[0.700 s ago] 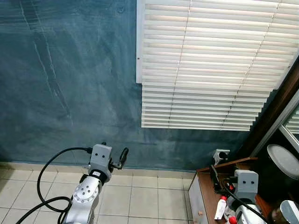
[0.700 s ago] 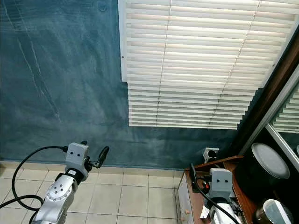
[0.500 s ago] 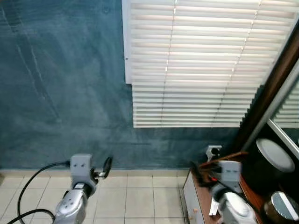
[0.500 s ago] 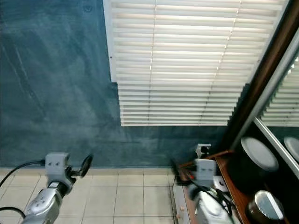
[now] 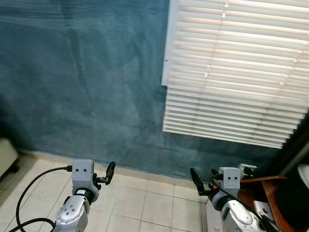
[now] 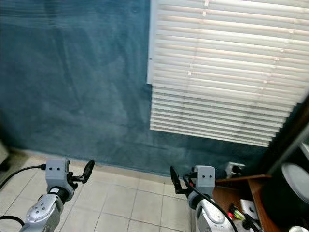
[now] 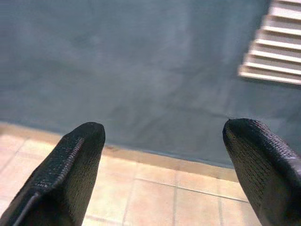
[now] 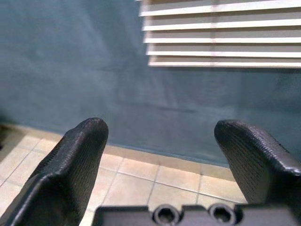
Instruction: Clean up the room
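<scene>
**Inspector:** State of the tools?

**Assistant:** The left gripper [image 7: 164, 165] and right gripper [image 8: 164, 160] were both spread wide with nothing between the fingers, held out level over the tiled floor [image 5: 145, 205].

**Inspector:** Progress on the tidying?

**Assistant:** I judged it hardly begun. Nothing was held, and the only clutter seen lay on the wooden cabinet [image 6: 227, 191] beside the right arm, against the blue wall [image 5: 82, 82].

**Inspector:** Differences between views?

**Assistant:** The head views showed the cabinet and the lower part of the window blind [image 5: 241, 72]; the wrist views caught just floor, wall and the blind's lowest slats.
</scene>
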Controlling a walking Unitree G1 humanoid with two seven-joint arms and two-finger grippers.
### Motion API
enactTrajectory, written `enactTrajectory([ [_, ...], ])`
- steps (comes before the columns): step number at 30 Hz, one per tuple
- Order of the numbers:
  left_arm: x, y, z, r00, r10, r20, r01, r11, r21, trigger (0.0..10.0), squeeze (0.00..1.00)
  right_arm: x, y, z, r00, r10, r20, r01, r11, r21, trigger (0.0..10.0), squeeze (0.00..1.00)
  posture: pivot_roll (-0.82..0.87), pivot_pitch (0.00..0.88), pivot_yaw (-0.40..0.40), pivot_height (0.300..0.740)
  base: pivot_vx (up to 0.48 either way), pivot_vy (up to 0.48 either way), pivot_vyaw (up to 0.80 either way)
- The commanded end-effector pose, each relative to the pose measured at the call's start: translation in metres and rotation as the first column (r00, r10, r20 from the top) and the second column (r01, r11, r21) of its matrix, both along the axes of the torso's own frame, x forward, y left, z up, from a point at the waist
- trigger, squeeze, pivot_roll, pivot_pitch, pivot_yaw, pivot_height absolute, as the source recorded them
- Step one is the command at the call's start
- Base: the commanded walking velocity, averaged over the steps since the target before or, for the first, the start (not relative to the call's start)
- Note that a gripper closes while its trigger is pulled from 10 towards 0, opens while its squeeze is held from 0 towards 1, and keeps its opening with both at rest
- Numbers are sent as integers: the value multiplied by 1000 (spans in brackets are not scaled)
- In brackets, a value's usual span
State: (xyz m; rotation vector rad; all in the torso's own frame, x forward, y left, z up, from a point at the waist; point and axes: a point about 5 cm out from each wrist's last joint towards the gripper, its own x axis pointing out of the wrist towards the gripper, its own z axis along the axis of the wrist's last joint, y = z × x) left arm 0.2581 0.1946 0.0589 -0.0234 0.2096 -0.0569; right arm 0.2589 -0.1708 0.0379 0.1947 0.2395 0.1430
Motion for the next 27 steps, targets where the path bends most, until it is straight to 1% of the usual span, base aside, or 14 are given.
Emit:
enactTrajectory([
  [1, 4, -7, 1, 1000, -6, -1, 6, 1000, 22, 10000, 0, -1, -9, 0, 1000, -19, 6, 19, 1000, -14, 10000, 0, 55, 0, -55, 740, 0, 0, 650],
  [5, 10, -8, 2, 1000, 8, -9, -8, 998, 62, 10000, 0, -1, -7, -1, 1000, -12, 2, 12, 1000, -8, 10000, 0, 46, 0, -45, 740, 0, 0, 645],
  [7, 12, -9, 4, 1000, 13, -8, -13, 998, 62, 10000, 0, -1, -6, -2, 1000, -12, -1, 12, 1000, -3, 10000, 0, 40, 0, -42, 740, 0, 0, 631],
  [8, 16, -10, 8, 1000, 11, 25, -13, 997, 78, 10000, 0, -3, -5, -4, 1000, -11, -5, 11, 1000, 1, 10000, 0, 35, 0, -39, 740, 0, 0, 625],
  [9, 17, -10, 10, 999, 7, 37, -10, 996, 84, 10000, 0, -4, -5, -4, 1000, -11, -5, 11, 1000, 1, 10000, 0, 35, 0, -39, 740, 0, 0, 625],
  [12, 19, -13, 11, 999, 4, 43, -7, 997, 72, 10000, 0, -5, -5, -4, 1000, -9, -7, 9, 1000, 2, 10000, 0, 32, 0, -38, 740, 0, 0, 621],
  [14, 21, -15, 13, 999, 13, 49, -16, 998, 66, 10000, 0, -5, -5, -4, 1000, 1, -8, -1, 1000, -1, 10000, 0, 31, 0, -37, 740, 339, 124, 613],
  [18, 18, -19, 13, 998, 23, 50, -26, 998, 60, 10000, 0, -4, -5, -3, 1000, 16, -10, -16, 1000, -6, 10000, 0, 34, 0, -40, 740, 402, 260, 611],
  [22, 14, -19, 9, 999, 38, 38, -40, 998, 56, 10000, 0, -4, -5, -1, 1000, 21, -7, -21, 1000, -5, 10000, 0, 40, 0, -48, 740, 313, 361, 602],
  [27, 11, -17, 11, 997, 53, 54, -56, 996, 64, 10000, 0, -4, -6, 1, 1000, 23, 8, -23, 1000, -8, 10000, 0, 54, 0, -60, 740, 264, 401, 580],
])
